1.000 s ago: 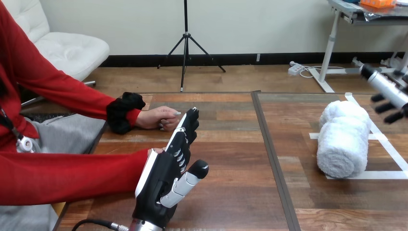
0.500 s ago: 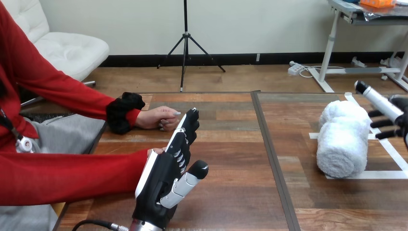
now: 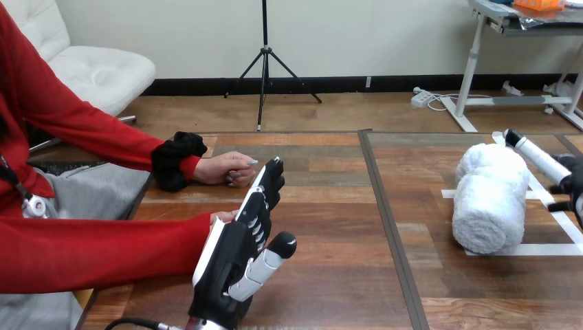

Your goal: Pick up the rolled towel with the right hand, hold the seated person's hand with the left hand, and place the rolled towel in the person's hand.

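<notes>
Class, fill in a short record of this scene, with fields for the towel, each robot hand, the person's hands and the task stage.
rolled towel: lying on the table, right side, on white tape marks
right hand: open, beside the towel's right side, not gripping it
left hand: open, fingers straight, standing on edge
person's nearer hand: mostly hidden behind the left hand; no grip visible
person's farther hand: resting on the table
task stage: towel not yet picked up
</notes>
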Available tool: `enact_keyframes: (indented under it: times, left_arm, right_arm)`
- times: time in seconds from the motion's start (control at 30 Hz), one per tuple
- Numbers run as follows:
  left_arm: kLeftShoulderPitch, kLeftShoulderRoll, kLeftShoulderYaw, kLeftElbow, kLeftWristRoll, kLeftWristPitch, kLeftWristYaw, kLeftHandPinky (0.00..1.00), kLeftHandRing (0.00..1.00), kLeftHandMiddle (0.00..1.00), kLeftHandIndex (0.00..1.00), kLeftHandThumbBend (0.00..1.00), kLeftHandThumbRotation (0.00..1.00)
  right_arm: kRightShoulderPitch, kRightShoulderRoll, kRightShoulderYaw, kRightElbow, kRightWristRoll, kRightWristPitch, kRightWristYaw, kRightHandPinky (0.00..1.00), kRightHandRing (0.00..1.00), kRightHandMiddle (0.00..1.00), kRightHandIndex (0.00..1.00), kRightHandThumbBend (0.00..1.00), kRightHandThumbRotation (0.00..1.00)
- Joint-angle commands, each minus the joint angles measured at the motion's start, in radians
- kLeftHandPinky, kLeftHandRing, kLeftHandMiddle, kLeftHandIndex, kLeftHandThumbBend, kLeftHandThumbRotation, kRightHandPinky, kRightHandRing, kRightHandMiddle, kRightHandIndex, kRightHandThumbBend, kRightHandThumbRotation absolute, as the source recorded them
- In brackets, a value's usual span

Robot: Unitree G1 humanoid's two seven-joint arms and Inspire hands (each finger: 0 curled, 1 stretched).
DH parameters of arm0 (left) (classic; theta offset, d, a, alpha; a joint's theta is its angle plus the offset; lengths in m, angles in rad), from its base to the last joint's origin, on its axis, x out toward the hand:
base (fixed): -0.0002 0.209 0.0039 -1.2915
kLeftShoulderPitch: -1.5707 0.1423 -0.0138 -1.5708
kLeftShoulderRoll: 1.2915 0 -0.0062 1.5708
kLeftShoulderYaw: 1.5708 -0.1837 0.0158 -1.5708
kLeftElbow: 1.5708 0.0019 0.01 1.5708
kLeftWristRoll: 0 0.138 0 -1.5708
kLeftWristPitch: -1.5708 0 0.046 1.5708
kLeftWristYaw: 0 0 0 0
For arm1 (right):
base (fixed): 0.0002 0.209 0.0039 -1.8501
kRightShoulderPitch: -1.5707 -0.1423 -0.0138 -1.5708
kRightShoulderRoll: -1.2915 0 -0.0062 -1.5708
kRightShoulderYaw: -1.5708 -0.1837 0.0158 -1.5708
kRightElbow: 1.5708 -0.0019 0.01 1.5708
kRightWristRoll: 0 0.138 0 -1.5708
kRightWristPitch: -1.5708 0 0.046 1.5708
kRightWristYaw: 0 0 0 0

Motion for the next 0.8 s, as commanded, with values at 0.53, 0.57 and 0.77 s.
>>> enact_keyframes:
  times: [0.53, 0.57, 0.77]
  left_arm:
    - [0.017, -0.016, -0.022, -0.086, -0.017, -0.036, -0.001, 1.00, 0.98, 0.99, 0.96, 1.00, 0.77]
    - [0.020, -0.016, -0.022, -0.089, -0.018, -0.036, -0.001, 1.00, 0.98, 0.99, 0.96, 1.00, 0.77]
    - [0.028, -0.016, -0.026, -0.096, -0.019, -0.049, 0.001, 0.99, 0.98, 0.99, 0.96, 1.00, 0.78]
  right_arm:
    - [-0.224, -0.012, 0.178, 0.063, -0.158, 0.028, 0.035, 0.95, 1.00, 1.00, 1.00, 1.00, 0.98]
    - [-0.224, -0.010, 0.188, 0.064, -0.167, 0.028, 0.037, 0.96, 1.00, 1.00, 1.00, 1.00, 0.98]
    - [-0.217, -0.001, 0.224, 0.071, -0.200, 0.017, 0.060, 0.99, 1.00, 1.00, 1.00, 0.99, 1.00]
